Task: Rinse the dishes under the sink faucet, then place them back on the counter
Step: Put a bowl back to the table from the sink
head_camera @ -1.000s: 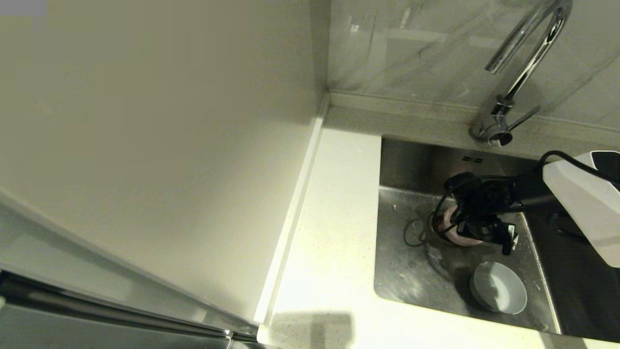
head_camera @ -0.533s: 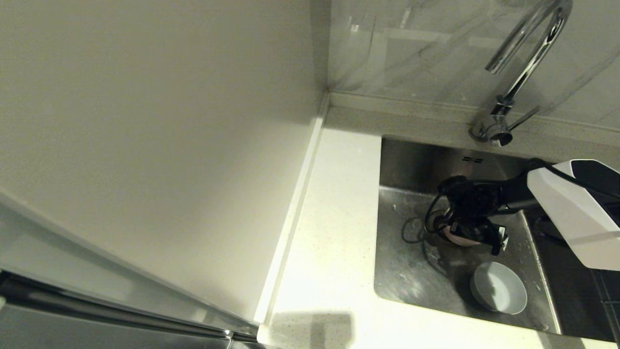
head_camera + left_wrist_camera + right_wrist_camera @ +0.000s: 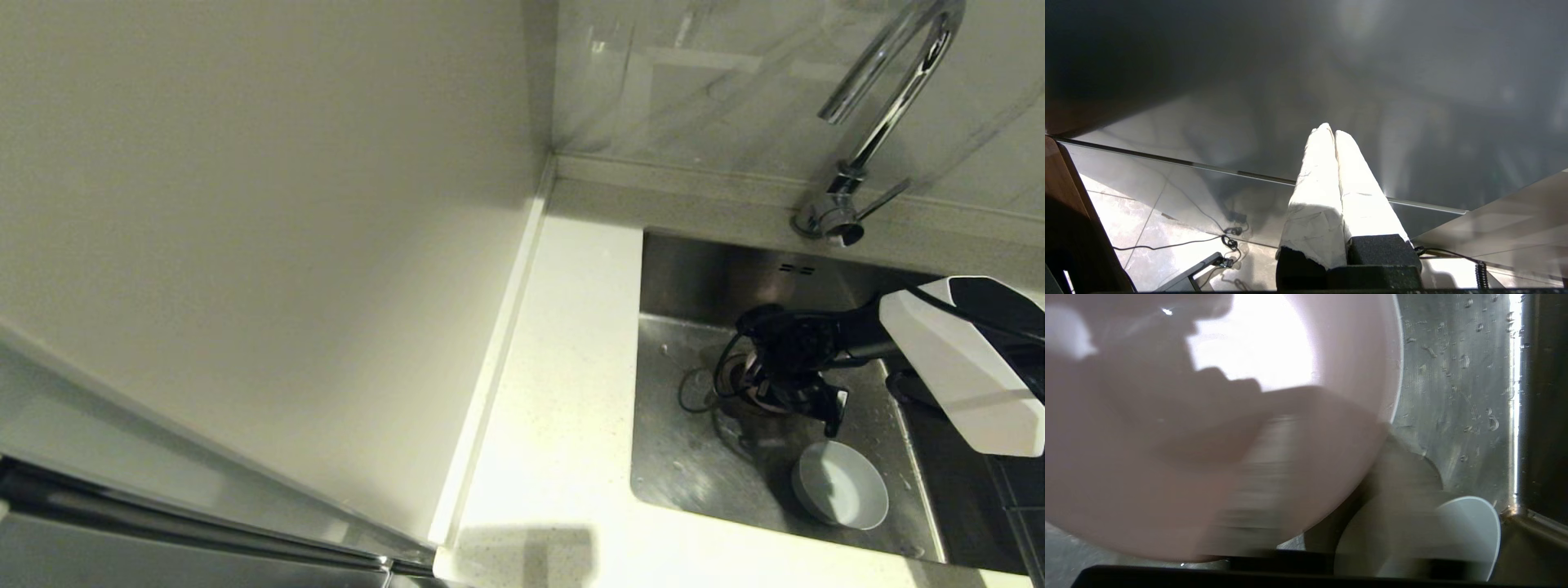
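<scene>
**Count of things in view**

Bowls: two. One pink bowl (image 3: 763, 398) lies mid-right in the head view, largely covered by the right arm; it fills the right wrist view (image 3: 1208, 428). One blue-white bowl (image 3: 841, 486) sits at lower right of the head view.

Sinks: one sink (image 3: 686, 457), with one pair of overflow slots (image 3: 796, 268) on its back wall.

Faucets: one faucet (image 3: 886, 106), upper right, with one side lever (image 3: 886, 198).

Tables: one white table (image 3: 563, 384).

Tools: two, the right tool (image 3: 796, 392) and the left tool (image 3: 1331, 134).
</scene>
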